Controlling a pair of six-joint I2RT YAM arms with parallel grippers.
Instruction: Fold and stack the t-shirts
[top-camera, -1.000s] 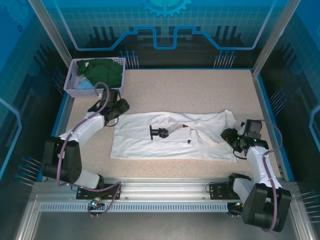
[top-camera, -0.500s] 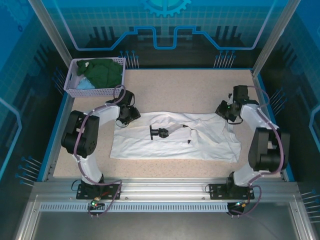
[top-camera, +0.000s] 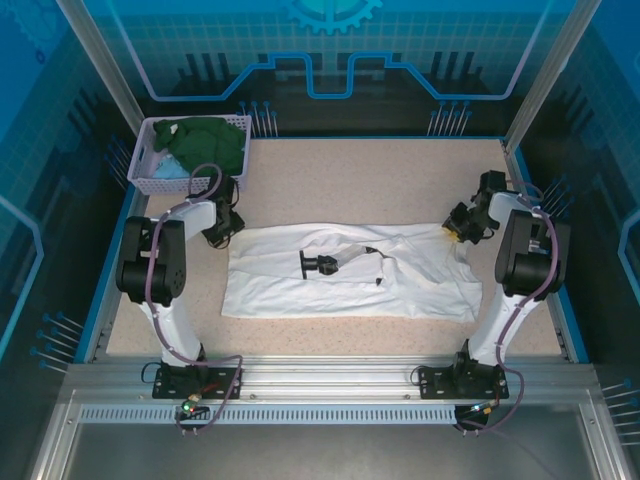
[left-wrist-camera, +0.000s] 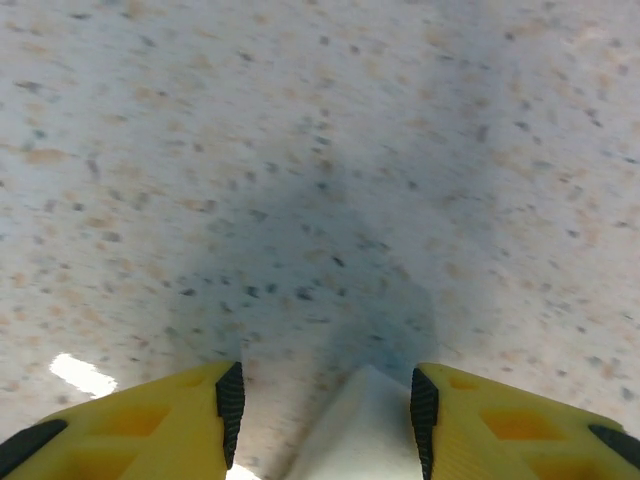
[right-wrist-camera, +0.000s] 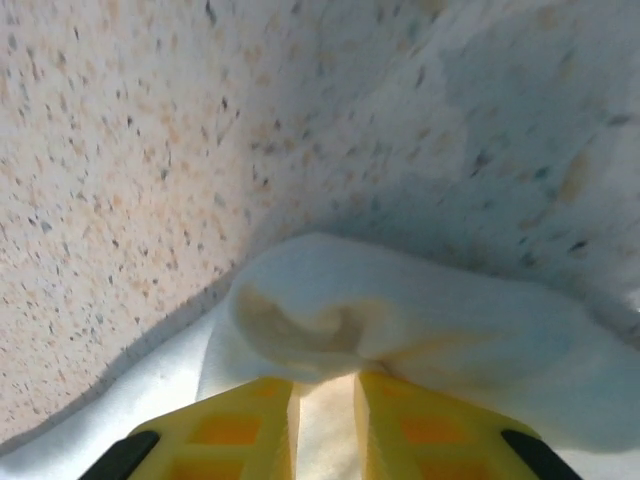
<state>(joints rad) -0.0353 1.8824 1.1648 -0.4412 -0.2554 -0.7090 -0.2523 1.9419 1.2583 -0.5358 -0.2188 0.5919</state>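
On table (top-camera: 400, 170), one white t-shirt (top-camera: 290, 290) (spread), one basket (top-camera: 150, 184)

No word, number or brand name can be read in any view. The only graphic on a task thing is the black print (top-camera: 318, 265) on the white t-shirt (top-camera: 340, 290), at the centre of the top view; it is partly folded in the cloth and too small to tell letters from shapes. On the back wall (top-camera: 450, 50), at the top centre of the frame, stands a light blue gear symbol (top-camera: 332, 12), without any text.
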